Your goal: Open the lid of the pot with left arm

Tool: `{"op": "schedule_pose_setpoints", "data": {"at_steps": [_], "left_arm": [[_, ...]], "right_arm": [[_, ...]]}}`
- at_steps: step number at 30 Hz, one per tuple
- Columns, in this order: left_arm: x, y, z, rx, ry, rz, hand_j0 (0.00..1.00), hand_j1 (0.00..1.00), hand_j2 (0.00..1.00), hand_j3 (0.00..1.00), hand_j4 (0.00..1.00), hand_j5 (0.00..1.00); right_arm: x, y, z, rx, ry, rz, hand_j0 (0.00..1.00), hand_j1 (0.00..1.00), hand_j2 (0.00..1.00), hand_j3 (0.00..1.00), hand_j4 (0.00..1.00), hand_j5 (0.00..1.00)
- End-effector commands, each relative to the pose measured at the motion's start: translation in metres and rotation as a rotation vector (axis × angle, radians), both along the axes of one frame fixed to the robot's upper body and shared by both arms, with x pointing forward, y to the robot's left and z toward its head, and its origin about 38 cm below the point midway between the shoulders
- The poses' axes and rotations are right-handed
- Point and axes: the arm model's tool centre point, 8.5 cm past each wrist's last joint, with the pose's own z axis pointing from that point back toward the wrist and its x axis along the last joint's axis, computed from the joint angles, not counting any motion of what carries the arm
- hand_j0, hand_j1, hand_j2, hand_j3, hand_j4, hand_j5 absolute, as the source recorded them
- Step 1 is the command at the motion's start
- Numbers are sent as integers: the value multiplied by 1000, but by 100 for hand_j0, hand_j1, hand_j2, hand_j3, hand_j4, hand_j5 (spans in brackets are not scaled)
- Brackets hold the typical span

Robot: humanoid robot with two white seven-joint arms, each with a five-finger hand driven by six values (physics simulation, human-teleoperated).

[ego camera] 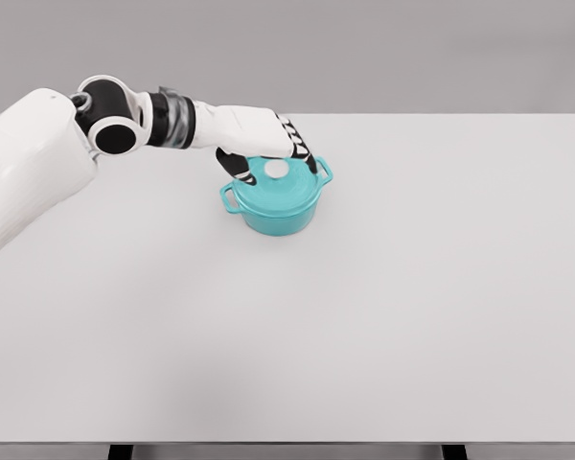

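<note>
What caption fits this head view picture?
Left hand reaches over the lidded teal pot on the white table.

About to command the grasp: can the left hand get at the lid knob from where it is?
Probably yes. The left hand hangs right over the pot, fingers spread around the knob, nothing between them.

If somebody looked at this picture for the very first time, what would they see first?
Probably the bright teal pot, the only colourful thing, sitting toward the back middle of the big white table. Next comes the robot's white left arm reaching in from the left, its left hand right over the pot's lid and its white knob.
</note>
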Motion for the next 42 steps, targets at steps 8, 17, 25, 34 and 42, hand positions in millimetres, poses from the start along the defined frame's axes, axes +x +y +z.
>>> {"op": "schedule_pose_setpoints", "data": {"at_steps": [8, 17, 25, 34, 42], "left_arm": [[-1, -3, -5, 3, 10, -4, 76, 76, 76, 76, 76, 76], [-2, -4, -8, 11, 16, -6, 76, 76, 76, 76, 76, 76], [2, -3, -11, 10, 26, 8, 76, 76, 76, 76, 76, 76], [6, -1, -15, 28, 21, 24, 76, 76, 76, 76, 76, 76], [9, 0, -19, 46, 17, 35, 73, 73, 73, 73, 73, 73]], "right_arm": [[0, 0, 0, 0, 0, 0, 100, 100, 100, 100, 100, 100], [0, 0, 0, 0, 0, 0, 100, 100, 100, 100, 100, 100], [0, 0, 0, 0, 0, 0, 100, 100, 100, 100, 100, 100], [0, 0, 0, 0, 0, 0, 100, 100, 100, 100, 100, 100], [0, 0, 0, 0, 0, 0, 100, 100, 100, 100, 100, 100]]}}
